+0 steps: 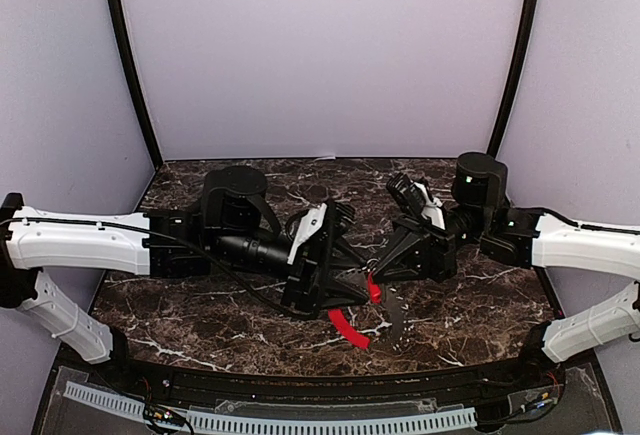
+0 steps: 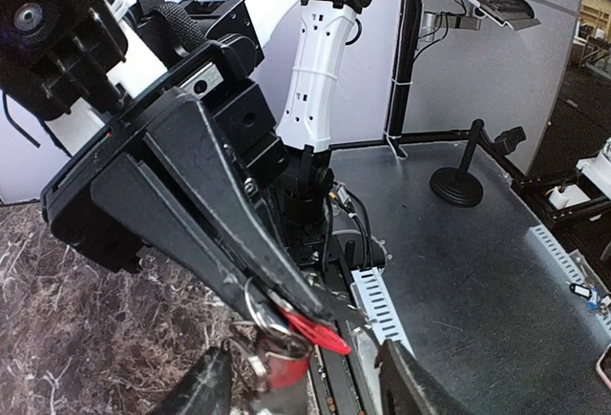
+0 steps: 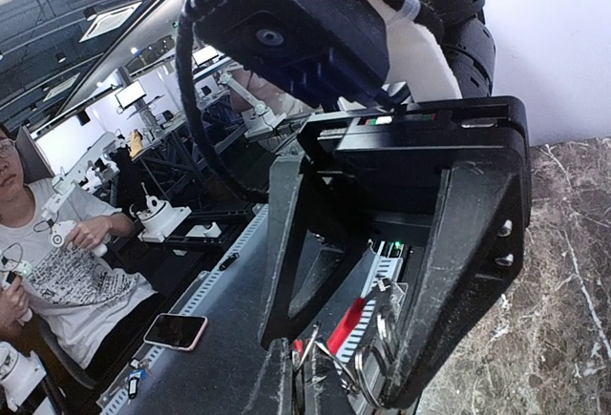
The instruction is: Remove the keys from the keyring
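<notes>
Both grippers meet above the table's front middle. My right gripper (image 1: 378,277) is shut on the keyring (image 2: 256,302), a thin silvery wire ring. In the left wrist view its closed fingers (image 2: 229,234) pinch the wire, and the ring's curved red sleeve (image 2: 320,331) sticks out past them. The sleeve hangs below the grippers in the top view (image 1: 348,327). The small red-headed key (image 2: 284,371) hangs from the ring between my left gripper's spread fingers. My left gripper (image 1: 345,295) is open around it. I cannot tell whether it touches the key.
A greyish tag-like piece (image 1: 400,321) hangs on the bunch beside the sleeve. The dark marble table (image 1: 200,315) lies under both arms. A slotted white cable rail (image 1: 300,421) runs along the front edge. Purple walls close off the back and sides.
</notes>
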`<state>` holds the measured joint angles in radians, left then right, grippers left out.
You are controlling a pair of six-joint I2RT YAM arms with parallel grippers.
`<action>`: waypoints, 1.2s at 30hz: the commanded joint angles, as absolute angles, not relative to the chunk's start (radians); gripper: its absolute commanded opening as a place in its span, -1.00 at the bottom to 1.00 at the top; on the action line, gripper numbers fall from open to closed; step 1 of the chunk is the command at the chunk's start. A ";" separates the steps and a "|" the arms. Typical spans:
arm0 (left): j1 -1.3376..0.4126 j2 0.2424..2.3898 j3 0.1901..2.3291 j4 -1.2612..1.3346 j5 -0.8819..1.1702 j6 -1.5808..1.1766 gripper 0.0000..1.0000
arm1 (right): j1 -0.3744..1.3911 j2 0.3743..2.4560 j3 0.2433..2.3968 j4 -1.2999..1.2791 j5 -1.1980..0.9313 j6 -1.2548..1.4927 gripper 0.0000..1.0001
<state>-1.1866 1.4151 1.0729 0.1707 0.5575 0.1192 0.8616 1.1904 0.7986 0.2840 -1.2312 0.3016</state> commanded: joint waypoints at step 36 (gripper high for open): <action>-1.135 1.429 1.102 0.235 0.700 0.060 0.32 | 0.859 1.137 0.825 0.347 -1.292 0.328 -1.00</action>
<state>-1.1313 1.4212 1.0508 0.2157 0.5617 0.0696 0.8547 1.1511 0.8009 0.3004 -1.2831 0.3267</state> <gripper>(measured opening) 0.679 0.032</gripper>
